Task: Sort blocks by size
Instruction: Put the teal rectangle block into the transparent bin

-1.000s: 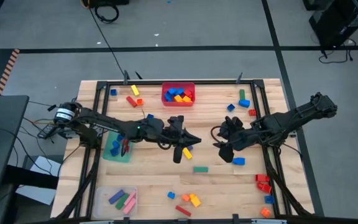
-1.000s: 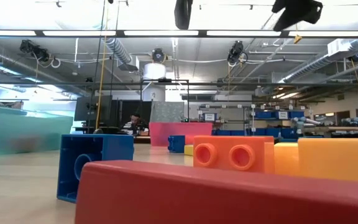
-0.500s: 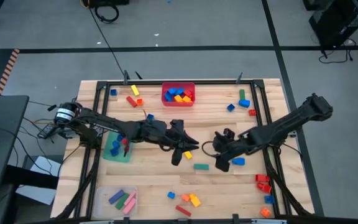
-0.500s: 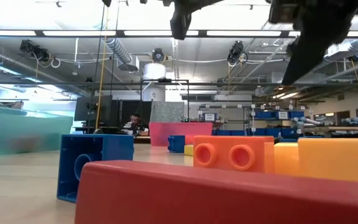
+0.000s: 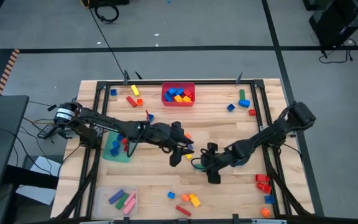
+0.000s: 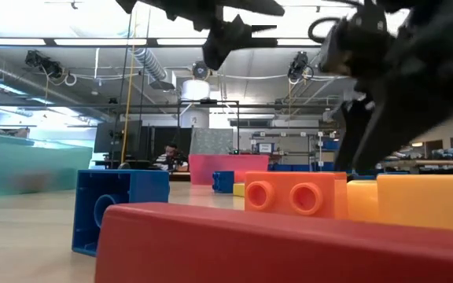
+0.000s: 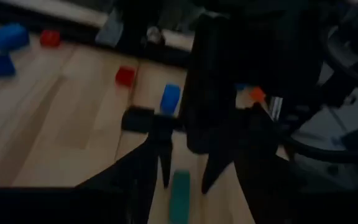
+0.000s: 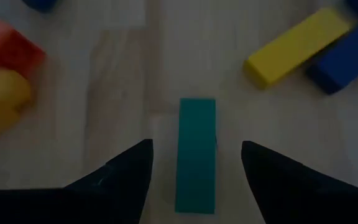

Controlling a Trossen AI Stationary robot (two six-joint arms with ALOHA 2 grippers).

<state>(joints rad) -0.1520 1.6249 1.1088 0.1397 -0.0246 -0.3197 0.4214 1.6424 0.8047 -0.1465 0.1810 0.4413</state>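
**Right gripper poised over a green bar**

The right gripper [image 5: 212,172] reaches low over the table's middle, its fingers [image 8: 124,171] spread wide on either side of a green bar [image 8: 196,152] that lies flat on the wood between them, untouched. In the same wrist view a yellow bar [image 8: 294,45] and a blue bar [image 8: 345,55] lie side by side beyond it, well apart from the green one.

The left gripper [image 5: 178,155] hovers just beside the right one, nearer the table's centre; its fingers [image 7: 156,163] stand partly apart and hold nothing (its wrist view looks past them at the green bar and the right arm's dark bulk).

Other blocks are scattered about: several in the red bin [image 5: 178,94] at the far edge, some in the green bin [image 5: 118,148] under the left arm, some in the clear bin [image 5: 115,200] at the near left corner, and loose ones near the right rail [image 5: 263,182].
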